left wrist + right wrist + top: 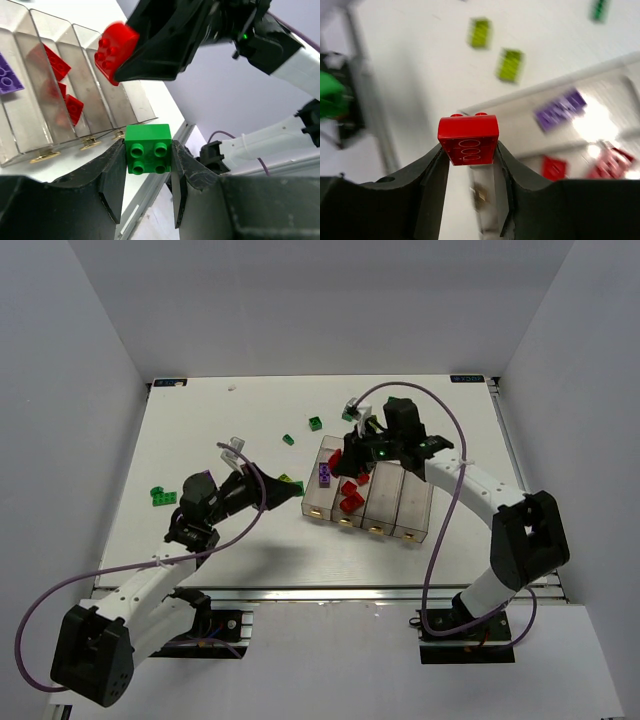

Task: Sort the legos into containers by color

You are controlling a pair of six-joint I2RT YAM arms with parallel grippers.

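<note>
My left gripper (148,165) is shut on a dark green lego (148,148), held just left of the row of containers (412,502) in the top view (292,486). My right gripper (470,150) is shut on a red lego (468,137) and hovers over the row's far end (362,468); that lego also shows in the left wrist view (116,50). The leftmost bin holds a purple lego (325,475). The bin beside it holds red legos (351,497).
Loose dark green legos lie at the far middle (314,422), (288,439) and at the left (160,496). Two yellow-green legos (510,65) lie near the bins' left side. White walls enclose the table; a metal rail runs along its near edge (350,592).
</note>
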